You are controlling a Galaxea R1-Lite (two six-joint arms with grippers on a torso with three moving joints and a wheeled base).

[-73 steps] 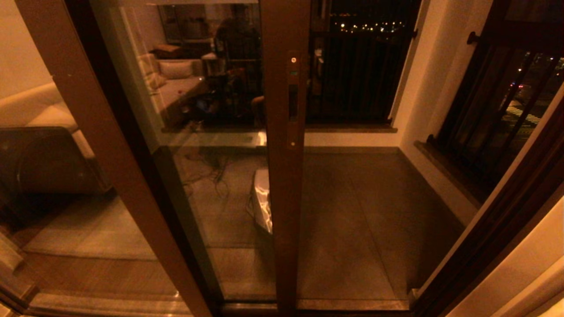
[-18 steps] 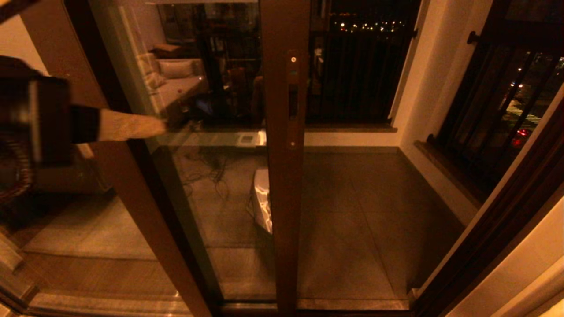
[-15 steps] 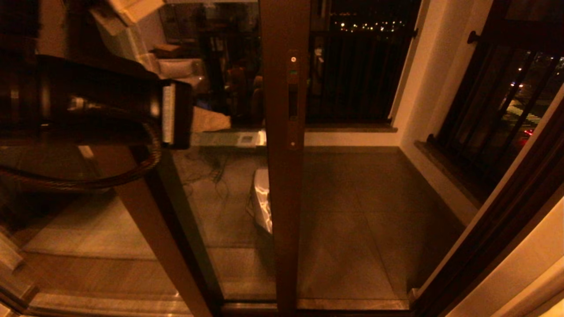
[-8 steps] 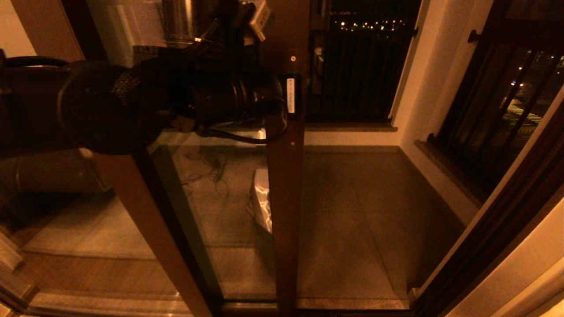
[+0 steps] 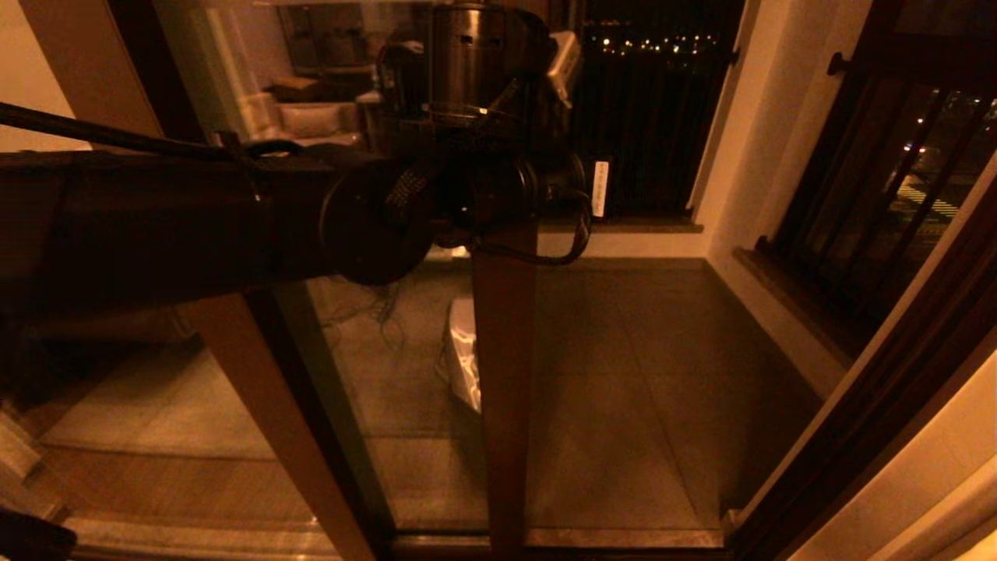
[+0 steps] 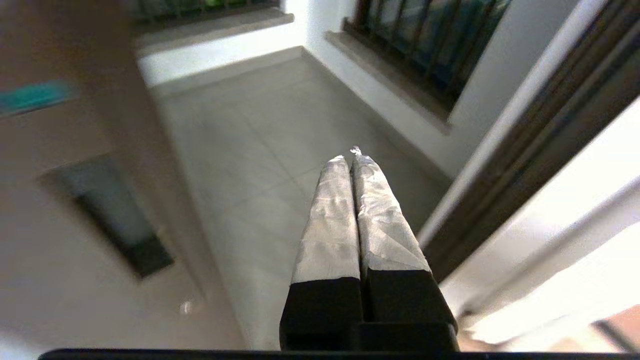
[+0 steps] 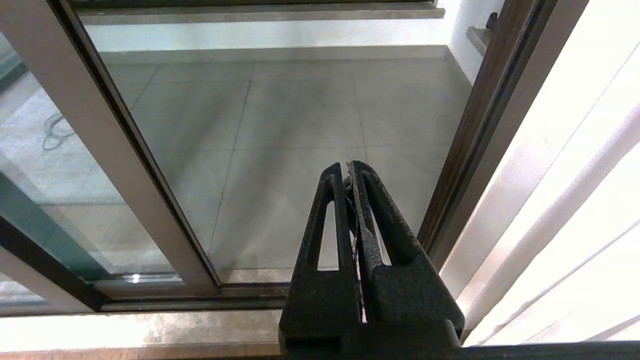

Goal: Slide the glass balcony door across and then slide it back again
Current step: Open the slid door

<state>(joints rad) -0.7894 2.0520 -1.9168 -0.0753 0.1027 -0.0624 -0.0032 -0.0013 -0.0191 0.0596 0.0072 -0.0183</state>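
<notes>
Head view: glass balcony door [image 5: 505, 374] stands partway across the opening, left arm over its stile.

Left wrist: left gripper [image 6: 350, 160] pinched together beside the handle slot [image 6: 112, 212]. Door probably heavy, rigid; push the stile, not glass.

Right wrist: right gripper [image 7: 348, 170] closed, parked low.

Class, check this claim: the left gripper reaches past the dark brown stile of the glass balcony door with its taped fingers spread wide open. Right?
Wrong on one count: the left gripper has its taped fingers pressed shut, not spread, as the left wrist view shows. It does reach past the glass balcony door's dark brown stile.
</notes>
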